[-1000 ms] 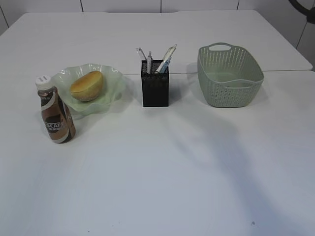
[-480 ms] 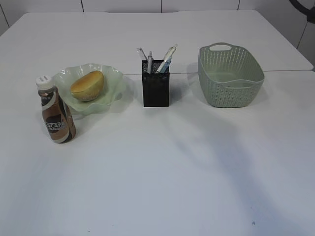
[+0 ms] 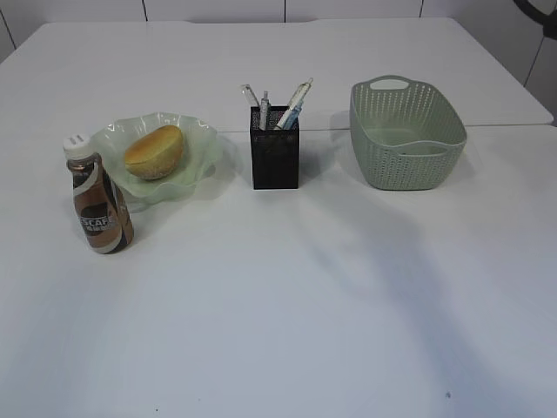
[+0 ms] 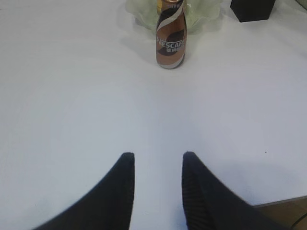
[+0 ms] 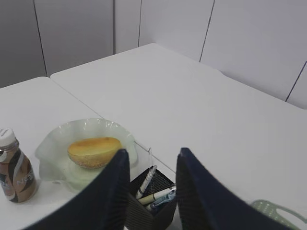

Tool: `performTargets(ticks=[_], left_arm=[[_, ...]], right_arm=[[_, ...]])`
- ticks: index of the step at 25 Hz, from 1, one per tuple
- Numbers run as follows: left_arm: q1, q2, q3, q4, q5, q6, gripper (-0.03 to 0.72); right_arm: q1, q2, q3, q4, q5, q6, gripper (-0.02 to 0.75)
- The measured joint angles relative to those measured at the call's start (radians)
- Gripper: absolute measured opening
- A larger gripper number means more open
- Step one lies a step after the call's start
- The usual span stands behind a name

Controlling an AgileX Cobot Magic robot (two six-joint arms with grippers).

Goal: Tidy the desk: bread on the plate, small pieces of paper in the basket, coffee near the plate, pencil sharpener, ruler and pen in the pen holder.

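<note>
Fingers of my left gripper stand narrowly parted and empty, the upright coffee bottle straight ahead at upper centre, nearer this arm.

We see a white table made of two tops pushed together, a seam running across behind the things. On it stand a coffee bottle at the left, touching a green plate just behind it, a black pen holder in the middle, and a green basket to the right, well apart.
</note>
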Motion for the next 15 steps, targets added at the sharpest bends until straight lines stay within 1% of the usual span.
performTargets(ticks=[5,15], left_arm=[[0.001,0.000,0.000,0.000,0.000,0.000,0.231],[0.001,0.000,0.000,0.000,0.000,0.000,0.231]], right_arm=[[0.000,0.000,0.012,0.000,0.035,0.002,0.277],[0.000,0.043,0.015,0.000,0.050,0.008,0.277]])
